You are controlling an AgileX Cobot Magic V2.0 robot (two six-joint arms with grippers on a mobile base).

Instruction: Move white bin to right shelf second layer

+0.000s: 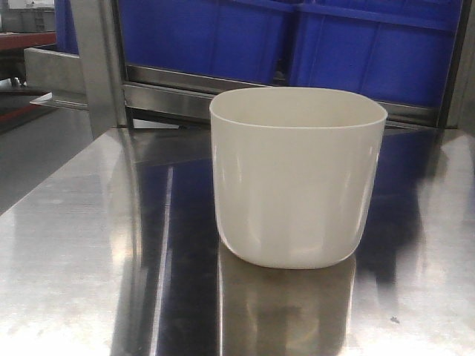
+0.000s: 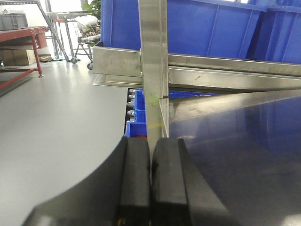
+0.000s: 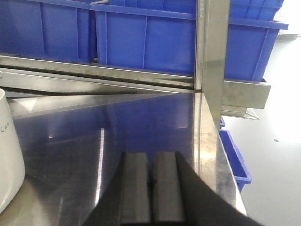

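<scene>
polished steel tabletop (image 1: 67, 297) is filling the foreground of the front view, and the white bin (image 1: 297, 178) is standing upright on it, a little right of centre. it is a glossy cream tub with a rounded-square mouth and walls tapering to a rounded base. only its upper inner wall is showing, so whether anything is lying inside cannot be told. behind it, blue crates (image 1: 371, 52) are sitting side by side on a steel rack level (image 1: 178, 96), their walls hiding their contents. a lower blue crate (image 3: 235, 162) is poking out beneath the table's right edge. a steel post (image 1: 100, 59) is rising at the table's back left corner.

in the left wrist view a grey floor (image 2: 56, 127) is stretching away to a red-framed table (image 2: 21, 35) and a wheeled cart (image 2: 80, 33).

the left gripper (image 2: 150, 188) is hanging at the tabletop's left edge, in line with the post, its black pads pressing together on nothing. the right gripper (image 3: 151, 188) is hovering over the tabletop near its right edge, likewise clenched and empty, with only a thin seam between the pads. the bin is showing at the far left of that view, apart from the gripper.
</scene>
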